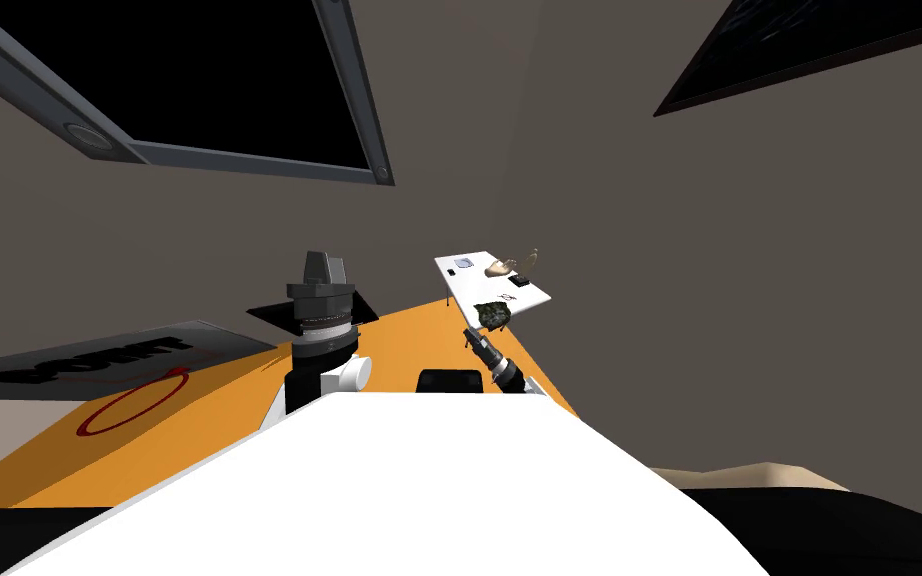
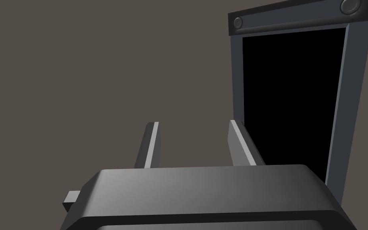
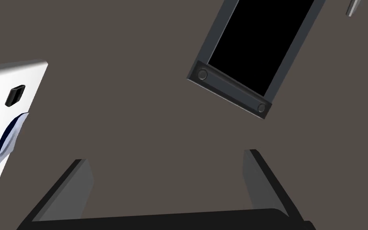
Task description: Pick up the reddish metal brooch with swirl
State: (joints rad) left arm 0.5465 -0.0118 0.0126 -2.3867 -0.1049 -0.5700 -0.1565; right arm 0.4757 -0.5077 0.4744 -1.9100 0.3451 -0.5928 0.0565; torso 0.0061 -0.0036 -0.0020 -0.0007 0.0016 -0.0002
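A small white table (image 1: 539, 296) stands ahead and to my right, with several little items on it: a grey square (image 1: 464, 263), two tan pieces (image 1: 499, 268), a small black block (image 1: 519, 282) and a dark mottled lump (image 1: 492, 314) at its near edge. They are too small to tell which is the brooch. My right gripper (image 1: 471, 338) hangs just short of the table's near edge; its fingers (image 3: 79, 179) stand wide open with nothing between them. The table's corner (image 3: 27, 76) with the black block (image 3: 15, 95) lies at the far end, away from that gripper. My left gripper (image 1: 321, 265) is raised, open and empty (image 2: 195, 123).
An orange floor (image 1: 399, 340) runs under the table. A dark mat with lettering (image 1: 99, 365) and a red ring (image 1: 134, 400) lie to my left. Grey walls close in behind, with a dark-framed black area (image 1: 199, 80) above.
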